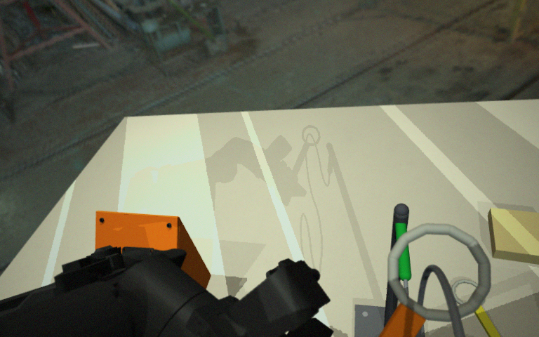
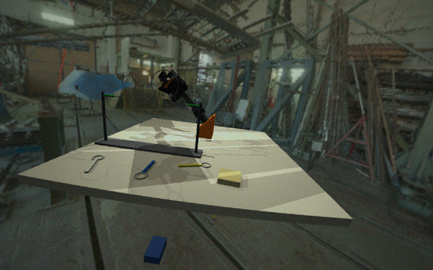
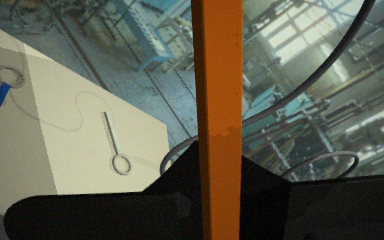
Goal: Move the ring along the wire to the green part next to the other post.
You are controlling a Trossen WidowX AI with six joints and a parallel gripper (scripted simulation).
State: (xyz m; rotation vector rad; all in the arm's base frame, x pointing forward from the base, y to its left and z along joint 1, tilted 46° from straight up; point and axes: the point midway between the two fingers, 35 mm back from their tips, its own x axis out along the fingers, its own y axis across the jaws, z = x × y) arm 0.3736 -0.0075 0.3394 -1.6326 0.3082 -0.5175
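One ring on an orange stick handle, and I've got it: the gripper is clamped on the handle. It's held up in the air, well above the counter. Top cam has the wire rising across the ring's opening, but I can't swear from there that it's threaded.

I'd guess it's light and rigid, no flex, so any wrist twist swings the ring a lot. The handle looks flat-sided and probably a bit slick, so I'd keep the pinch square on those faces and well back from the ring, or the fingers end up near bare grey wire.

Nearest is the post with its green sleeve. Looks like I'm closing in on that end from the far post, the one toward the exterior cam's left edge of the counter. Steep bends between, so small moves, ring turned square to the wire.

Further out, toward that cam's front edge: yellow-handled loop, blue-handled loop, grey wand nearer the front left corner, pale yellow block. Not needed.
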